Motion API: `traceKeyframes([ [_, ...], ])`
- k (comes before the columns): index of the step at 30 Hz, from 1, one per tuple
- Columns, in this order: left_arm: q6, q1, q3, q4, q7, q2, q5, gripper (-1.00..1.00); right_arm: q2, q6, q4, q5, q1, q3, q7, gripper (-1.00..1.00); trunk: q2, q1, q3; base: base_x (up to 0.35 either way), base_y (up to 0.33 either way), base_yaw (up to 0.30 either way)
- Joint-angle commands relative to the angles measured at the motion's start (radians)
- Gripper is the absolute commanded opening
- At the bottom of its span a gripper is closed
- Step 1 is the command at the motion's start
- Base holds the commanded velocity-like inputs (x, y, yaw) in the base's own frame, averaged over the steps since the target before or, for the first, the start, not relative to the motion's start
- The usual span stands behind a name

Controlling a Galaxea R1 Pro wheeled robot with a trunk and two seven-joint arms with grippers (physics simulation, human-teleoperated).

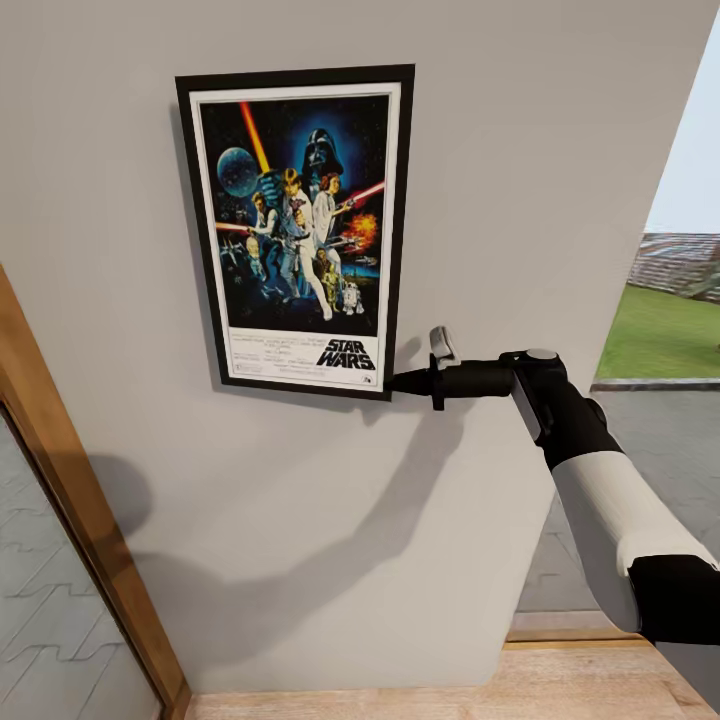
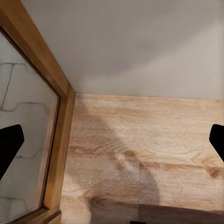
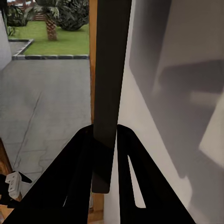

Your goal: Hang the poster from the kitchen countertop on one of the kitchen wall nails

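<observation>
The poster, black-framed with a white border and the STAR WARS logo at its bottom, lies flat against the light grey wall, upright and slightly tilted. My right gripper is shut on the frame's lower right corner. In the right wrist view the poster's dark edge runs between the two fingers of that gripper, close to the wall. My left gripper is open over the wooden floor, with nothing between its fingers. The wall nail is hidden. The kitchen countertop is out of view.
A wooden door frame with a glass pane stands at the left of the wall. To the right the wall ends at an opening onto outdoor paving and grass. Wooden floor runs along the wall's foot.
</observation>
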Motion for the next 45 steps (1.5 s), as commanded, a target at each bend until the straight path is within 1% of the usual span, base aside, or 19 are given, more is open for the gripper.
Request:
traceKeyframes([
  [1,0.005,0.001,0.003,-0.002,-0.007,-0.001,-0.002,1.00,-0.001,0.013,0.000,-0.002,0.000,0.002,0.003,-1.00,-0.001,0.000,-0.001,0.000,0.000,0.000],
  [27,0.005,0.000,0.003,-0.003,-0.007,-0.001,-0.002,1.00,-0.004,0.012,-0.001,-0.002,0.015,0.000,0.018,-1.00,-0.001,0.000,-0.001,0.000,0.000,0.000],
  [33,0.005,0.000,0.003,-0.002,-0.007,-0.001,-0.002,1.00,-0.004,-0.035,0.002,-0.001,0.015,0.000,0.018,-1.00,-0.001,0.000,-0.001,0.000,0.000,0.000],
  [45,0.005,0.000,0.003,-0.002,-0.007,-0.001,-0.002,1.00,-0.004,-0.045,0.002,-0.001,0.015,0.000,0.018,-1.00,-0.001,0.000,-0.001,0.000,0.000,0.000],
])
